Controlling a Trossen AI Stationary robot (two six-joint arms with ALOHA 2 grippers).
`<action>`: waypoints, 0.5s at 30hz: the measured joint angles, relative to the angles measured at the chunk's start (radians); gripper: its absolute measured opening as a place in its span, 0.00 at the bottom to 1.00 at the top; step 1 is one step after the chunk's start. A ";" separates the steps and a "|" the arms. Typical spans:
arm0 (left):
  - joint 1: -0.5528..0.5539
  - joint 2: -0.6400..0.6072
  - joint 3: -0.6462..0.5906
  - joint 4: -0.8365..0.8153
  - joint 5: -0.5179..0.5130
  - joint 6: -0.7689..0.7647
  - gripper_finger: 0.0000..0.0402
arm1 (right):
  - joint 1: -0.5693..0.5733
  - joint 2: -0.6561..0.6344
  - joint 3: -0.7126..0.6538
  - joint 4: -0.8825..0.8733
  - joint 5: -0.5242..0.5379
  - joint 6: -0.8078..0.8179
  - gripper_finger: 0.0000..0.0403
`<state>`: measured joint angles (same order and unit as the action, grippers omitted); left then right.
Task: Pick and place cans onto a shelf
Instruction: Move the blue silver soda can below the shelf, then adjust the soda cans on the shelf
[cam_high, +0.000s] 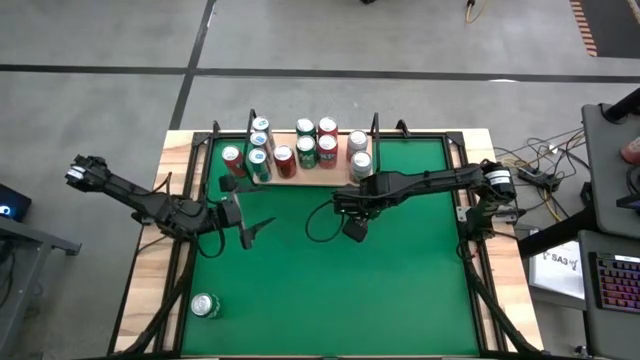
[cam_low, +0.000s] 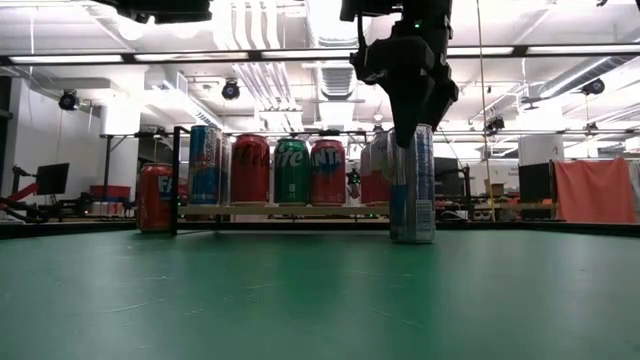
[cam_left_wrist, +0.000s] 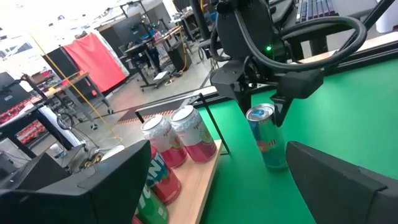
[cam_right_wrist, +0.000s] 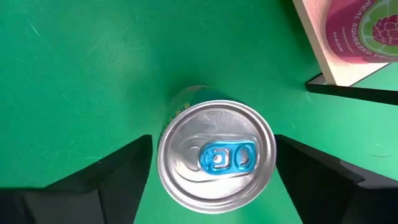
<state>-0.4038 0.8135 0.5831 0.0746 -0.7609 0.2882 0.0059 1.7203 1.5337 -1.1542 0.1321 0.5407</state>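
Right wrist view; can (cam_right_wrist: 216, 155): silver top, blue tab, upright on table (cam_right_wrist: 74, 74)

So the overhead cam looks straight down on my whole green tabletop (cam_high: 400, 290) from pretty far up, while the low one sits right at surface height and stares level across it into the room behind. My right wrist cam points straight down, super close, onto the top of a blue-tabbed can (cam_right_wrist: 216, 157) standing between my fingers (cam_right_wrist: 99, 180). My left wrist cam looks across from farther off and catches that same can (cam_left_wrist: 267, 134), which the low cam (cam_low: 412, 185) shares too.
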 joint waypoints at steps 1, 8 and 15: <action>0.000 -0.001 0.000 0.000 0.000 0.005 0.89 | 0.000 0.000 0.000 0.000 0.000 0.000 0.80; 0.000 -0.024 0.024 -0.021 0.000 0.100 0.89 | 0.000 -0.028 0.000 -0.006 -0.008 0.040 0.83; 0.005 -0.122 0.057 -0.032 0.007 0.267 0.89 | 0.000 -0.068 0.064 -0.016 -0.007 0.051 0.81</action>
<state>-0.3986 0.6916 0.6406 0.0427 -0.7541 0.5552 0.0059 1.6527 1.5979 -1.1702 0.1251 0.5922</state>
